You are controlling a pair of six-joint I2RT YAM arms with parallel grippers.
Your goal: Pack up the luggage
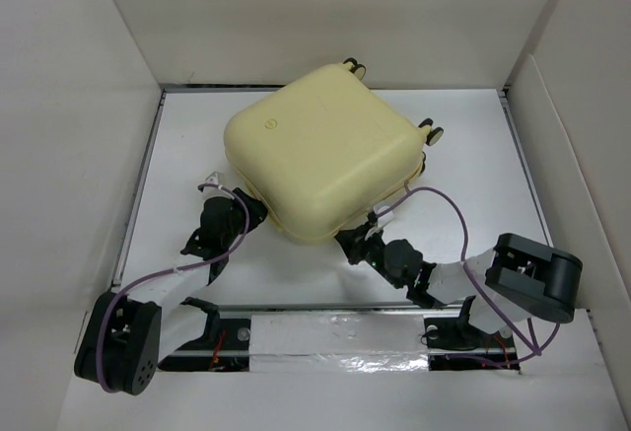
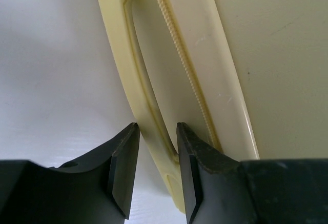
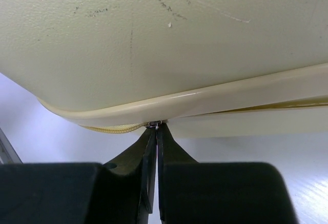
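The luggage (image 1: 325, 150), a pale yellow hard-shell suitcase, lies closed and flat on the white table (image 1: 493, 155), with its wheels (image 1: 432, 133) at the far right. My left gripper (image 1: 246, 212) is at its near-left edge. In the left wrist view it (image 2: 158, 147) is partly open around the side handle (image 2: 154, 126). My right gripper (image 1: 353, 239) is at the near corner. In the right wrist view it (image 3: 156, 131) is shut on the small metal zipper pull (image 3: 155, 124) on the zip line under the shell (image 3: 154, 39). The lining is hidden.
White walls (image 1: 89, 155) enclose the table on three sides. A foil-taped strip (image 1: 335, 337) runs along the near edge between the arm bases. Purple cables (image 1: 449, 204) loop off both arms. Bare table lies left and right of the suitcase.
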